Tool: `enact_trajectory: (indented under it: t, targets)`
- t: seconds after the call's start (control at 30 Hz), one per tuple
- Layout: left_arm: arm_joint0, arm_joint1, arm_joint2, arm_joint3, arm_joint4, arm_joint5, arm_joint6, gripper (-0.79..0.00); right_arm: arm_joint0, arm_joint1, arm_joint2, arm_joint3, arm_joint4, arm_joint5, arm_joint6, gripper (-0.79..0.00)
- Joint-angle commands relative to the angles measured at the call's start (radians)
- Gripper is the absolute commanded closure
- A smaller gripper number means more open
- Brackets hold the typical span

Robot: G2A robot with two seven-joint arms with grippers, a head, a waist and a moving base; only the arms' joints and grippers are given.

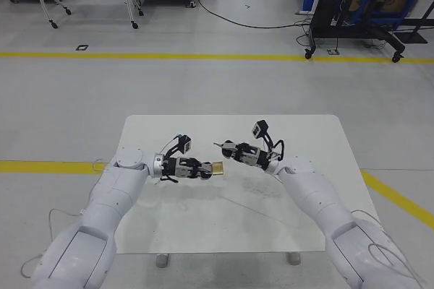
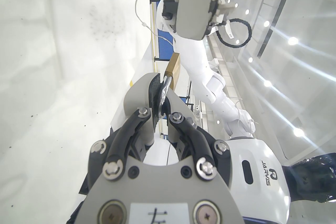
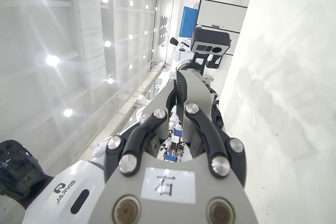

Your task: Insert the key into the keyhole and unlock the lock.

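Above the table's middle, my left gripper (image 1: 207, 170) (image 2: 161, 86) is shut on the silver shackle (image 2: 165, 86) of a brass padlock (image 1: 218, 169) (image 2: 173, 68), whose body sticks out past the fingertips. My right gripper (image 1: 226, 148) (image 3: 177, 78) hangs just behind and a little to the right of the padlock, shut on a small key (image 1: 218, 145). The left wrist view shows the right gripper (image 2: 214, 5) farther off, the key (image 2: 227, 6) poking from its tip. Key and padlock are apart. In the right wrist view the closed fingers (image 3: 181, 88) hide the key.
The white table (image 1: 311, 217) carries nothing else. Both arms meet over its centre, with free room toward the front and right edges. A yellow floor line (image 1: 202, 55) runs behind the table.
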Motion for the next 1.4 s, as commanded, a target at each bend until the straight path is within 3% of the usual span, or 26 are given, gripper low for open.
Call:
enact_trajectory:
  t: [0.0,0.23,0.4,0.53,0.77,0.97,1.2,1.37]
  targets:
    - [0.006,0.004,0.001,-0.015,-0.008,0.001,-0.001,0.000,0.003,-0.009,-0.010,0.010,-0.011,0.002,-0.011,0.000]
    - [-0.002,0.012,-0.004,0.016,-0.035,0.014,-0.014,0.000,0.008,-0.027,-0.005,0.041,0.018,0.002,0.034,0.000]
    - [-0.030,-0.002,0.002,0.091,-0.051,0.081,0.043,0.000,0.010,-0.024,0.009,0.054,0.023,-0.008,0.083,0.000]
    - [-0.044,-0.010,0.003,0.117,-0.059,0.076,0.039,0.000,0.008,-0.019,0.010,0.047,-0.007,-0.005,0.096,0.000]
    - [-0.048,-0.020,0.020,0.112,-0.042,0.019,-0.019,0.000,0.018,-0.018,0.034,0.046,-0.002,-0.017,0.040,0.000]
    - [-0.031,-0.020,0.015,0.074,-0.071,0.028,-0.028,0.000,0.015,-0.035,0.016,0.044,-0.037,-0.013,-0.001,0.000]
    - [-0.039,-0.022,0.021,0.101,-0.064,0.038,-0.023,0.000,0.002,-0.043,0.028,0.042,-0.002,-0.016,0.055,0.000]
    - [-0.050,-0.033,0.024,0.134,-0.074,0.097,0.022,0.000,-0.013,-0.034,0.048,0.018,0.007,-0.015,0.087,0.000]
